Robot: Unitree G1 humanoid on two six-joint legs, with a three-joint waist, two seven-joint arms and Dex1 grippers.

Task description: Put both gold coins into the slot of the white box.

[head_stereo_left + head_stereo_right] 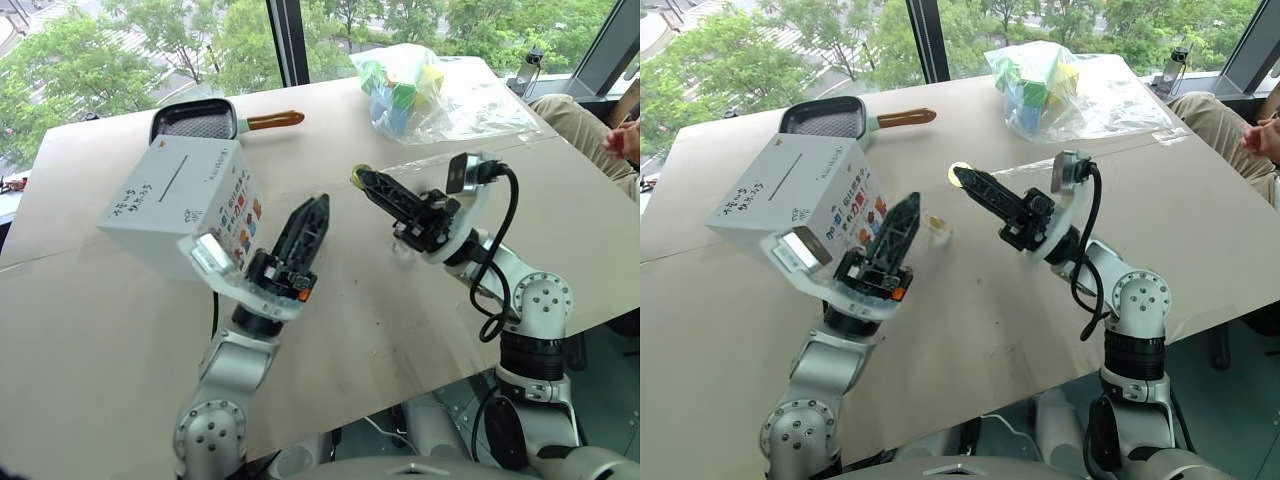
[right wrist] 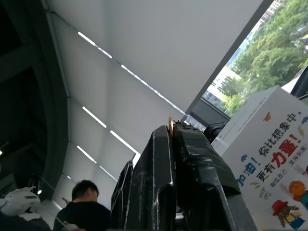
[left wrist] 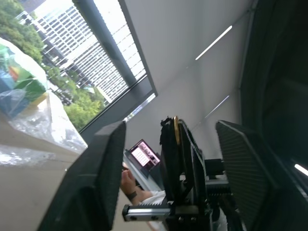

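Close in front of me, my left hand is up off the big brown cardboard tabletop. Its two black fingers stand apart and hold nothing. They point up and toward my other hand.

Next to it, on my right side, my right hand is lifted too and points across to the left. Its black fingers are pinched tight on one small round gold coin. Just the thin gold edge of that coin pokes out past the fingertips, as my right wrist view shows. In my left wrist view, my right hand with the coin sits between my left hand's two open fingers.

Near my left hand, something small and pale lies on the tabletop. I cannot tell what it is.

Just past my left hand sits the white cube-shaped box. It has little colourful pictures on one side and dark writing. It stands flat on the tabletop. The thin dark slot is on its plain white top face, facing up.

Behind the box lies a dark flat pan with a brown handle, touching or almost touching the box.

Farther back, near the window, is a clear plastic bag of bright blocks. A person's arm rests at the far right edge.
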